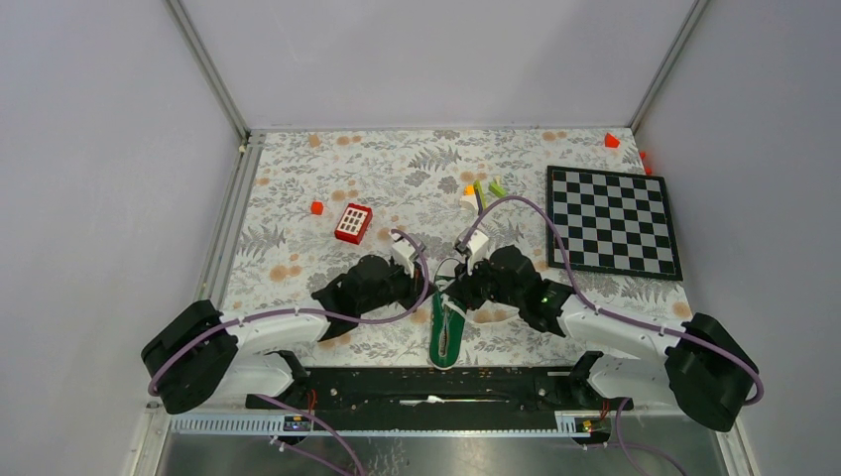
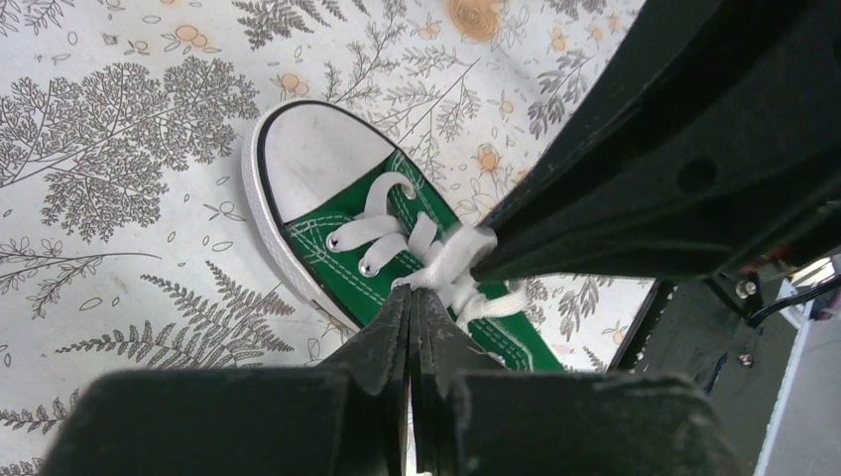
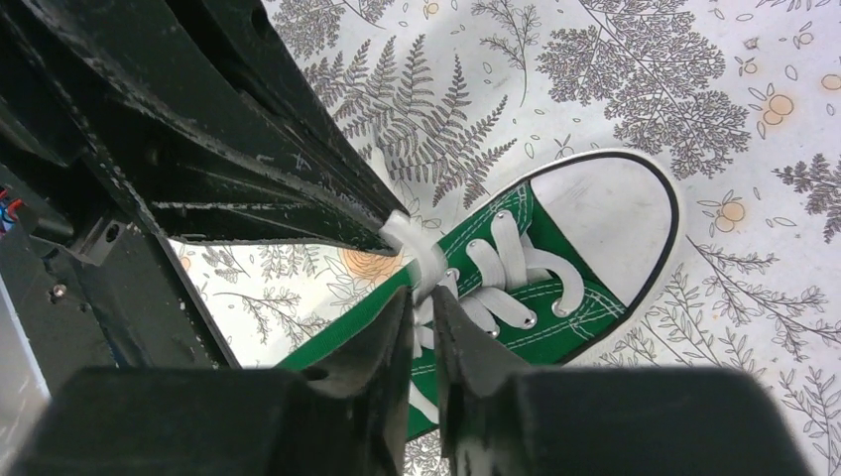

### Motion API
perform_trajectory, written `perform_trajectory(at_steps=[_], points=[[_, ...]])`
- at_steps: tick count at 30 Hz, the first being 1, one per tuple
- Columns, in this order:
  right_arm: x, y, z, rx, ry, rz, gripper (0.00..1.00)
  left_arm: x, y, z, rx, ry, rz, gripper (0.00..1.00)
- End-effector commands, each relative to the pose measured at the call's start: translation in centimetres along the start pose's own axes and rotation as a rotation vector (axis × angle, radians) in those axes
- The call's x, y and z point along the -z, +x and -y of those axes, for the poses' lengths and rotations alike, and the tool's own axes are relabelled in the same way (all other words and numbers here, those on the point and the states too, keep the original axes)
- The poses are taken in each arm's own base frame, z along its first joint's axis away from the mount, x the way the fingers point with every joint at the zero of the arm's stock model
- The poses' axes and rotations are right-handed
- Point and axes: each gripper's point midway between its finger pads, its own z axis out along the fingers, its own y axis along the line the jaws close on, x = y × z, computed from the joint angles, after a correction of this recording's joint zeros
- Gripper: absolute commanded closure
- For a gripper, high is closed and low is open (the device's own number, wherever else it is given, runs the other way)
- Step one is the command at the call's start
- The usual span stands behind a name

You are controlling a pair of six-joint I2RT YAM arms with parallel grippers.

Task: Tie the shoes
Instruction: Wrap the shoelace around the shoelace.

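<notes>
My left gripper (image 2: 412,297) and right gripper (image 3: 424,297) meet tip to tip, each pinching the white lace (image 2: 451,260) over the sneaker (image 1: 451,335), whose length runs near-to-far between them.

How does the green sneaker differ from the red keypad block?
The sneaker is green, long, at the near edge of the floral table, its laces gripped by the left pincer and right pincer. The keypad block is red and white, boxy, farther back, untouched. Both rest on the table.
</notes>
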Motion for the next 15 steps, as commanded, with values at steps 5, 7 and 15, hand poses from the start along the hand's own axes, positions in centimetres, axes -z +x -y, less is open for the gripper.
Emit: perform_trajectory(at_steps=[5,7,15], points=[[1.4,-3.8,-0.7,0.193,-0.016,0.015,0.55,1.5,-4.8,2.1,0.043,0.055,0.161,1.00],[1.2,-3.9,-0.6,0.215,-0.016,-0.006,0.54,1.6,-4.7,2.1,0.041,0.058,0.156,1.00],[0.0,-4.6,-0.6,0.236,-0.022,-0.024,0.54,1.7,-4.2,2.1,0.034,0.060,0.138,1.00]])
